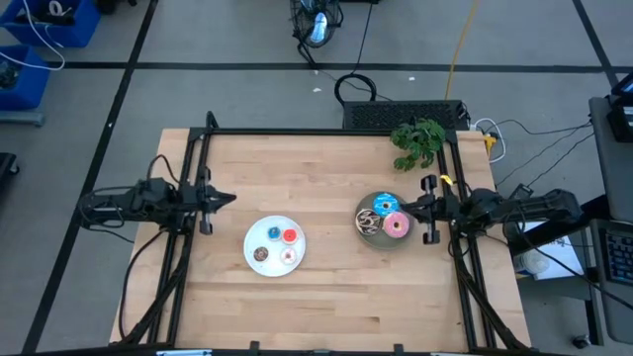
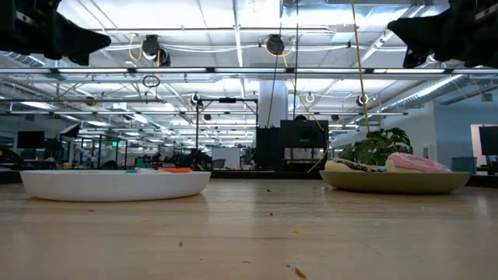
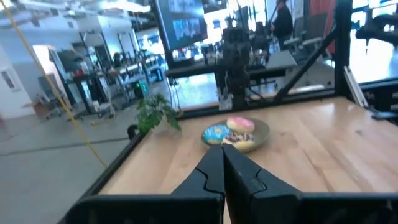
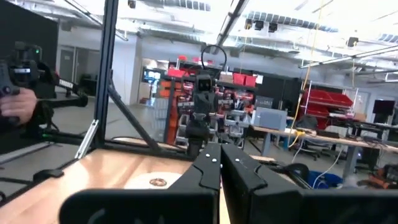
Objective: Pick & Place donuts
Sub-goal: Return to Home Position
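Three larger donuts lie on a gray plate (image 1: 381,240): blue sprinkled (image 1: 386,205), pink (image 1: 398,226) and brown-white (image 1: 368,222). Four tiny donuts lie on a white plate (image 1: 253,237): blue (image 1: 274,233), red (image 1: 290,235), brown (image 1: 261,254) and cream (image 1: 288,256). My left gripper (image 1: 226,198) hovers shut over the table's left part, well above the wood. My right gripper (image 1: 415,206) hovers shut just right of the gray plate. The left wrist view shows the gray plate (image 3: 261,132) past the shut fingers (image 3: 222,163). The right wrist view shows the white plate (image 4: 144,181) beyond its shut fingers (image 4: 219,163).
A green toy plant (image 1: 417,141) sits at the table's far right corner. Black frame rails (image 1: 326,132) run along the far edge and both sides. Bare wood lies between and in front of the plates. A person's hand (image 4: 15,106) shows beyond the table.
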Robot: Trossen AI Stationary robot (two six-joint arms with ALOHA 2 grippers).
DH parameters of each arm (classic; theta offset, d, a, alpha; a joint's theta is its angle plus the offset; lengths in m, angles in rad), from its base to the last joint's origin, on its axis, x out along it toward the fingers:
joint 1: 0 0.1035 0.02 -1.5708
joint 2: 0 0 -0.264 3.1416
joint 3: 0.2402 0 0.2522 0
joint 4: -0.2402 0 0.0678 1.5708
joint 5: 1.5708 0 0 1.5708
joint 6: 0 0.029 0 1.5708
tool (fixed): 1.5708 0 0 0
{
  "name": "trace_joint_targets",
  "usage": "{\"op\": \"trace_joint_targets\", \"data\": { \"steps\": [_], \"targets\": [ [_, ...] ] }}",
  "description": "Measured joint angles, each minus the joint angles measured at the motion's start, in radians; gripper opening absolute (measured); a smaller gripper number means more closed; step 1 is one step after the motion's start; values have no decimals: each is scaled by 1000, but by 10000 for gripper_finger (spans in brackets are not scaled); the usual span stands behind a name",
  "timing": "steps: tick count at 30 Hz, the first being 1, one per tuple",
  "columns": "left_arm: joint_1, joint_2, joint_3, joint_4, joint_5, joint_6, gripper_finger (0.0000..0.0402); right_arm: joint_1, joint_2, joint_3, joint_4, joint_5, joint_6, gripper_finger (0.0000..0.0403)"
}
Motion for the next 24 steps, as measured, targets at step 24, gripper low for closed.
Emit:
{"op": "trace_joint_targets", "data": {
  "steps": [24],
  "targets": [
    [15,2,-185,180,-2,-36,3,0,-194,1,-218,5,10,0]
  ]
}}
